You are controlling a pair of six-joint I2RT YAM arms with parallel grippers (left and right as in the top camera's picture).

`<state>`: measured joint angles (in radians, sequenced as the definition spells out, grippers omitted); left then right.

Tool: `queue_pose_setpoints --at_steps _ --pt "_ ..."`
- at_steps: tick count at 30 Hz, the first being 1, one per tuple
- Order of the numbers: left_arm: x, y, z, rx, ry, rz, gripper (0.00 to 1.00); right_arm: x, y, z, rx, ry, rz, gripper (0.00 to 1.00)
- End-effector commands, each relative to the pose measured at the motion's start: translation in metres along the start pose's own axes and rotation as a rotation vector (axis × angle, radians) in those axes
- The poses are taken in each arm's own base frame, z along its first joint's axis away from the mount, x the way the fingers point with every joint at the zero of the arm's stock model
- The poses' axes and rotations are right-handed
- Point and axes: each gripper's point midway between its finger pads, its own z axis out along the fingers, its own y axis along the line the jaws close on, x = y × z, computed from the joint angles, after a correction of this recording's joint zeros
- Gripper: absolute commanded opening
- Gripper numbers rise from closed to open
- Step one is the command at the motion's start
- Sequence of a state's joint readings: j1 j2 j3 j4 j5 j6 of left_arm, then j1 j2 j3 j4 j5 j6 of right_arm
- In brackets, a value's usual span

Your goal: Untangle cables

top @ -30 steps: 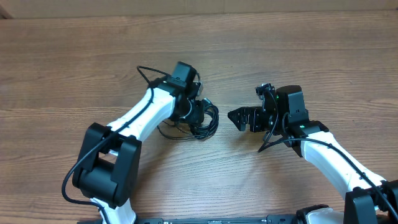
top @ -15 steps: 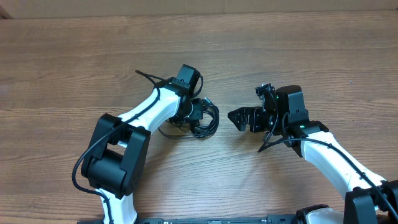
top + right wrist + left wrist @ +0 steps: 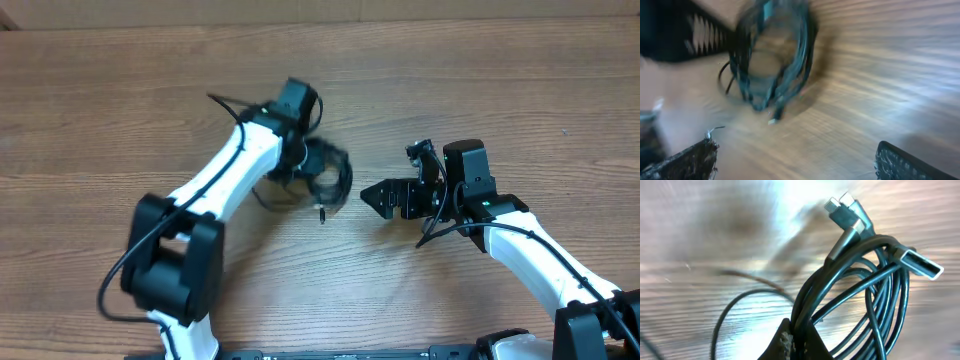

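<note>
We judge the job barely begun. The cables [image 3: 330,182] are one coiled bundle, loops lying over each other, and no cord is drawn free. The left gripper [image 3: 797,345] has its jaws clenched on the bundle near the bottom of the coil. In the left wrist view, silver plugs [image 3: 845,210] stick out at the top, with a flat one [image 3: 922,265] beside them. From overhead the bundle sits just left of the bench's middle, and one plug end [image 3: 321,213] hangs below it. It looks raised off the wood, though blur keeps us from being sure.

The right gripper [image 3: 375,197] is near the bundle but apart from it, pointing at it. Its jaws are spread wide and hold nothing. All the separating is left: one cord has to be caught, pulled out of the loops and laid apart, then the same for the others.

The bench [image 3: 120,90] is wood-grain brown and bare around the arms. A paler tan strip [image 3: 400,10] runs along its far edge, and beyond that we see nothing of the room.
</note>
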<state>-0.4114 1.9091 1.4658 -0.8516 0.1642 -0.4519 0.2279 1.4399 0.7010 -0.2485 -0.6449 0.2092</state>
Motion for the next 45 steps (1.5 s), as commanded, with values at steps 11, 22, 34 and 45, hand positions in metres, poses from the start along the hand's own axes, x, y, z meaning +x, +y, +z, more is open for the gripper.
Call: queue_pose_setpoints --at_steps 11,22,34,45 --pt "-0.018 -0.037 -0.126 0.094 -0.242 0.444 0.04 -0.026 0.018 -0.078 0.027 -0.112 0.069 1.00" --pt "0.006 -0.051 -0.125 0.189 -0.181 0.781 0.04 -0.043 0.093 -0.132 -0.132 -0.220 -0.086 1.00" --pt "0.025 -0.056 -0.126 0.255 -0.137 0.943 0.04 -0.062 0.095 -0.119 0.025 -0.299 -0.265 0.58" --pt "0.028 -0.060 -0.126 0.270 -0.119 0.869 0.05 -0.061 0.119 -0.089 0.216 -0.355 -0.400 0.58"
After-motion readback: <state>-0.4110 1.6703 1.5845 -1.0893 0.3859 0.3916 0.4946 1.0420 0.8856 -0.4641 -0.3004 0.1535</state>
